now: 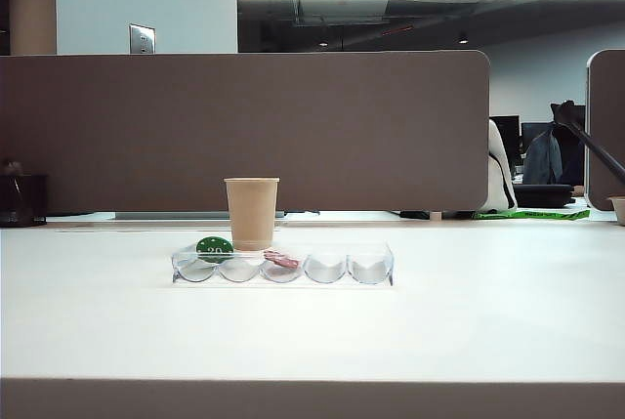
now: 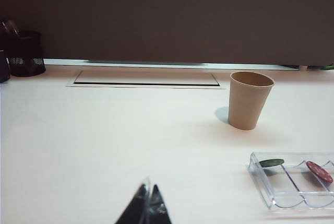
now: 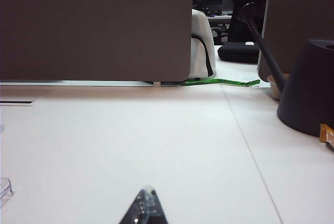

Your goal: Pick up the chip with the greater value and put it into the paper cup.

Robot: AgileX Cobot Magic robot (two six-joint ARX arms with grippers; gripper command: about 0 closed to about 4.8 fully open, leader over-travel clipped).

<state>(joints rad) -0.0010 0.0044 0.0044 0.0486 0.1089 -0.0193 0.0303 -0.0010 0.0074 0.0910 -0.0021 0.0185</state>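
A brown partition (image 1: pixel 244 131) closes off the room behind a broad white desk (image 1: pixel 312 326), with a strip light and dim office ceiling above it. We see a dark mesh pot (image 2: pixel 25 52) at the far left of the desk and a dark rounded base (image 3: pixel 308 93) off to the right. A long slot (image 2: pixel 146 79) is set into the desk near the partition.

At mid-desk the cup (image 1: pixel 252 212) stands upright, mouth up, wider at the rim than the foot. Just in front of it lies a clear scalloped tray (image 1: pixel 376 265), its long axis running left to right across the desk. A green chip (image 1: pixel 214 247) leans on edge in the leftmost scallop; a red chip (image 1: pixel 281 260) lies tilted in the third scallop from the left. The blue chip we cannot find in any view.

The left hand (image 2: pixel 147 207) hovers high over bare desk, well apart from the cup and tray, its fingertips pressed together and holding nothing. The right hand (image 3: pixel 145 208) hangs likewise over bare desk, pinched to a point and empty.
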